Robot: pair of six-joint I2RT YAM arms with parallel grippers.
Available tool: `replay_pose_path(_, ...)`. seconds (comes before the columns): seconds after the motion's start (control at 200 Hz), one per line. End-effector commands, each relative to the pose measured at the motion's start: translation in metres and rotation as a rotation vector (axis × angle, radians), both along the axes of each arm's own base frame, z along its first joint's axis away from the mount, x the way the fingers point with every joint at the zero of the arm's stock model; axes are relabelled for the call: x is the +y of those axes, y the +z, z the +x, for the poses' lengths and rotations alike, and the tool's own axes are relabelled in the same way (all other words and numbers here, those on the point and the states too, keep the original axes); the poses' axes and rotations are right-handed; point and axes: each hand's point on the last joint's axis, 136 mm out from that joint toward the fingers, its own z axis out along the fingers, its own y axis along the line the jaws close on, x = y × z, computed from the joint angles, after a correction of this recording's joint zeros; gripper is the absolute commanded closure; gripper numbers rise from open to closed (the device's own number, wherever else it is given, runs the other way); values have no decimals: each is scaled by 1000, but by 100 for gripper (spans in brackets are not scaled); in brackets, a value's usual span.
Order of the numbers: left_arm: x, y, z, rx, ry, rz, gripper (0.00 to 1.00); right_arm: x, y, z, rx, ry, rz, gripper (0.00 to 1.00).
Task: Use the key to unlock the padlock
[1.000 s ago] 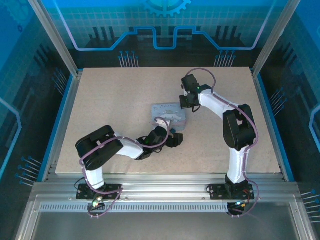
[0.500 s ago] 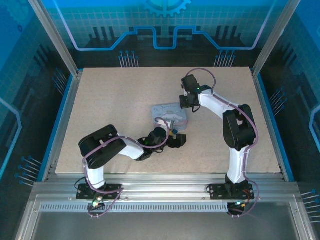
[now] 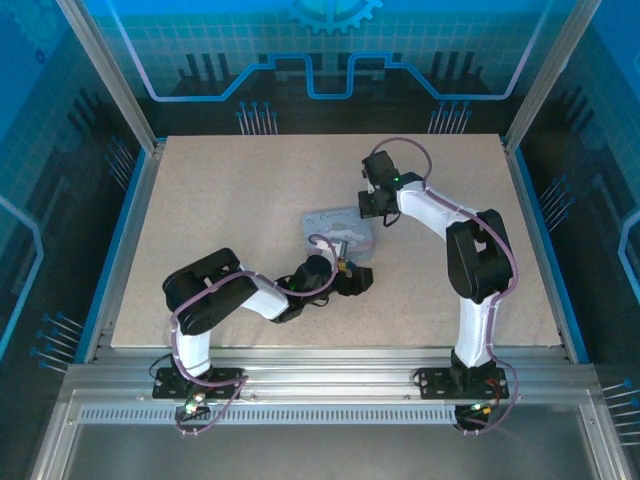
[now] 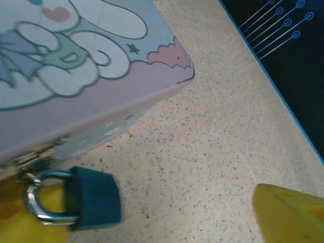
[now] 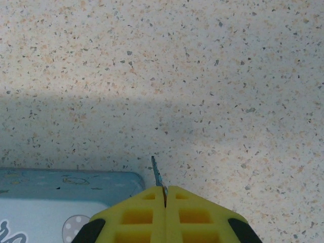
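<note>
The padlock [image 4: 91, 200] has a teal body and a silver shackle, which hangs through the latch of the pale tin box [image 4: 96, 76] at its front edge. My left gripper [image 4: 159, 217] is open wide at the tin's near corner. One yellow finger [image 4: 20, 207] lies beside and behind the padlock, the other finger [image 4: 288, 215] far to the right. My right gripper [image 5: 165, 195] is shut on the key [image 5: 157, 174]; the thin toothed blade sticks out from between the yellow pads, above the table beside the tin's far corner [image 5: 76, 182].
In the top view the tin box [image 3: 335, 228] lies mid-table, between the left gripper [image 3: 352, 279] and the right gripper [image 3: 374, 207]. A blue-rimmed table edge [image 4: 268, 86] runs to the right of the left gripper. Bare speckled tabletop [image 5: 202, 76] surrounds the tin.
The left arm has shifted a little to the right, bringing its gripper along the tin's near side by the padlock. The right arm has held still with the key.
</note>
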Motion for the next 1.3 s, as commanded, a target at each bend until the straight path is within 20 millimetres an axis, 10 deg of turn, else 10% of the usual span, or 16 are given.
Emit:
replay_pose_path(0.0,1,25,3,-43,-1,-81,22,8,-5,-17,45,23,13,100)
replay_pose_path(1.031,34,-21,5,106,79,41,72,15,2,-22,24,24,36,100)
replay_pose_path(1.296,43,-26,1,139,78,58,69,15,4,-22,20,24,39,100)
